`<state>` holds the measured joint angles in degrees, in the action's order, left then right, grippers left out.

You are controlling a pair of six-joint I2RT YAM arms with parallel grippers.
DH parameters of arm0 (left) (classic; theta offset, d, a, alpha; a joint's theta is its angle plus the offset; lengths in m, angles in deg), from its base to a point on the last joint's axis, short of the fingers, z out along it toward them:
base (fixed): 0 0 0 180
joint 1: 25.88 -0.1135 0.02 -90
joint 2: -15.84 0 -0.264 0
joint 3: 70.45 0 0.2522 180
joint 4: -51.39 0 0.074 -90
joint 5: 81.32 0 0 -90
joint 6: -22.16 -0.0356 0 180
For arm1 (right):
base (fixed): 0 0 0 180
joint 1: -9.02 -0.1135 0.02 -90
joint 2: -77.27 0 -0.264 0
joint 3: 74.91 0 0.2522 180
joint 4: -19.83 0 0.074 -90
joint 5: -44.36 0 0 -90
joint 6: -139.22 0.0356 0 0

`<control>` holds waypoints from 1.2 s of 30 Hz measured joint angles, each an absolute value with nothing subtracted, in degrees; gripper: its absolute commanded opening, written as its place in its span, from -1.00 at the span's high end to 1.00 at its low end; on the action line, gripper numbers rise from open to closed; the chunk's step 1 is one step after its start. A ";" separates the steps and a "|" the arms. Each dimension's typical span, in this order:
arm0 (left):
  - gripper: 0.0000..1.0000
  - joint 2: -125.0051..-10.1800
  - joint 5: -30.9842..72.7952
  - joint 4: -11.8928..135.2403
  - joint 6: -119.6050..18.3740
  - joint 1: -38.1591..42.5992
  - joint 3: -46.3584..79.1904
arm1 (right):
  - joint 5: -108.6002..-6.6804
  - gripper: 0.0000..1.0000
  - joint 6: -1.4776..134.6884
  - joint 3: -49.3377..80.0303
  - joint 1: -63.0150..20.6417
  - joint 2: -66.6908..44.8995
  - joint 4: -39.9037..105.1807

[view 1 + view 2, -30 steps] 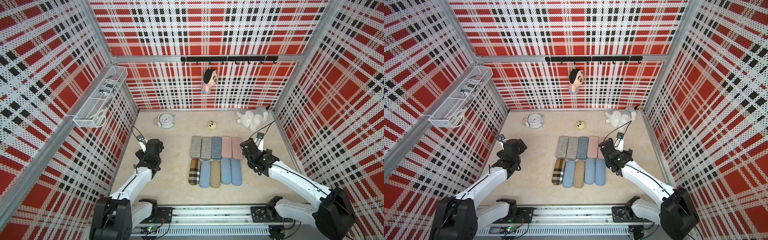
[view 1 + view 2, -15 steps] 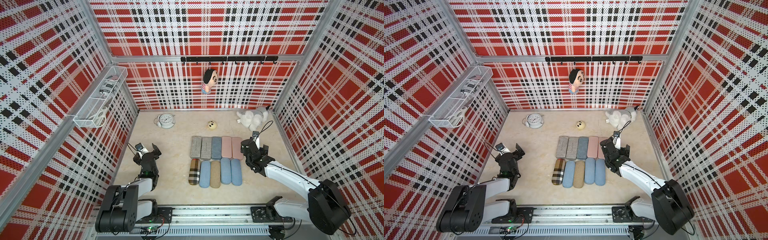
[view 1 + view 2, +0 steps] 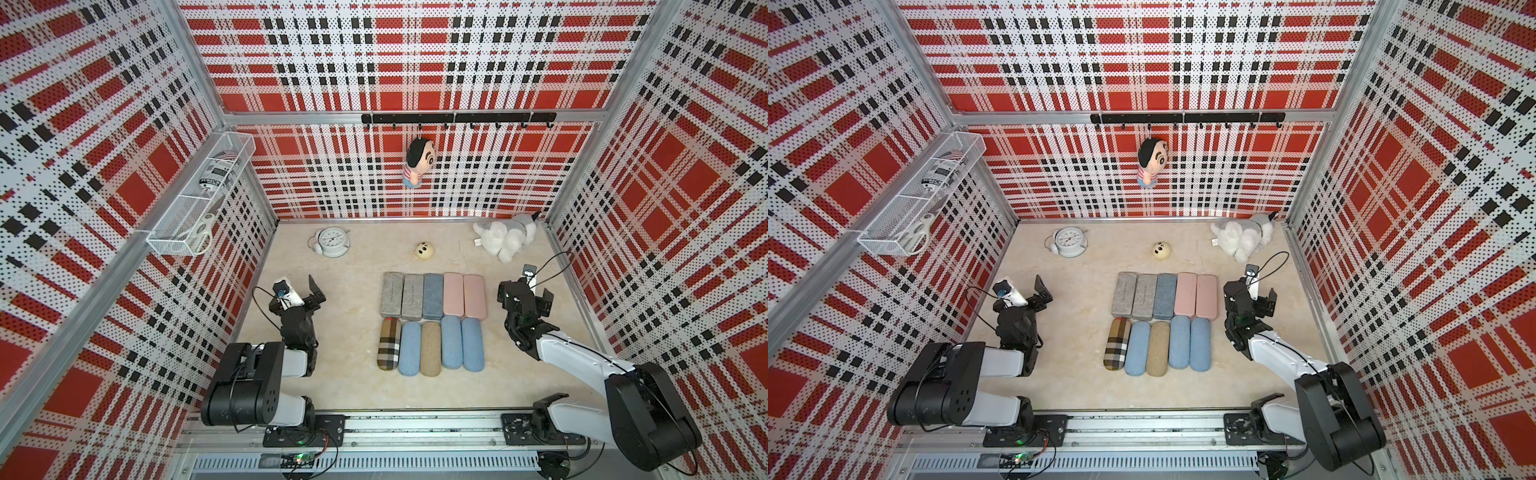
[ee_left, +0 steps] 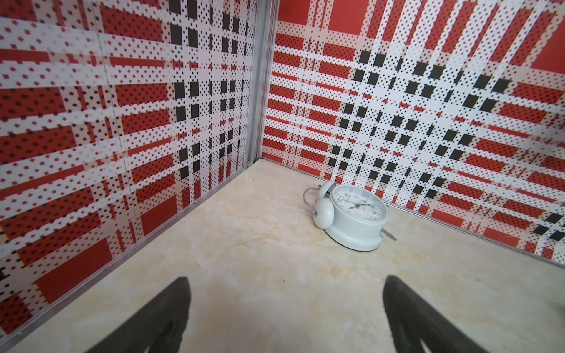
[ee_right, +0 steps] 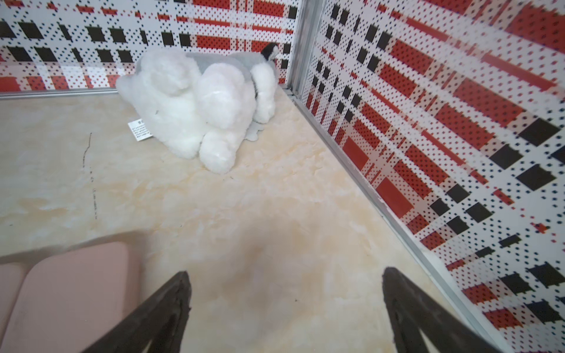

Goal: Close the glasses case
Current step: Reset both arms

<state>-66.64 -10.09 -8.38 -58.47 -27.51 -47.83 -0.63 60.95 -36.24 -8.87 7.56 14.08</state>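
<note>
**Task items**
- glasses cases (image 3: 432, 296): 10 pcs, 2 rows, ctr of frame in both top views. All looked shut, no lid up. Judged done or nearly; nothing visibly left to close.
- left gripper (image 4: 285, 281): jaws wide apart, empty; mid-left of frame, well apart from cases.
- right gripper (image 5: 284, 272): jaws wide apart, empty; just right of end pink case (image 5: 70, 293).

**Room**
- plaid walls (image 3: 415, 62), 3 sides.
- tabletop (image 3: 353, 374), beige marble-look.
- wire basket (image 3: 199, 199), upper left.
- Along back edge: plush dog (image 3: 503, 239), alarm clock (image 3: 331, 242), small round toy (image 3: 424, 250).
</note>
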 measured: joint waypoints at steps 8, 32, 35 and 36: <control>-0.97 -75.41 -8.84 -22.06 -59.63 -27.38 -54.91 | -2.77 -1.00 50.98 -45.99 -7.83 9.15 -3.40; -0.97 -74.92 -10.61 -16.86 -64.42 -23.49 -45.88 | -21.26 -1.00 50.76 -47.78 1.77 -12.51 -36.49; -0.96 -74.92 -10.85 -16.36 -64.57 -23.49 -45.88 | -22.02 -0.99 51.68 -47.52 2.23 -12.75 -36.15; -0.97 -74.92 -10.87 -16.32 -64.63 -23.49 -45.88 | -22.59 -1.00 51.90 -47.17 2.56 -12.79 -36.12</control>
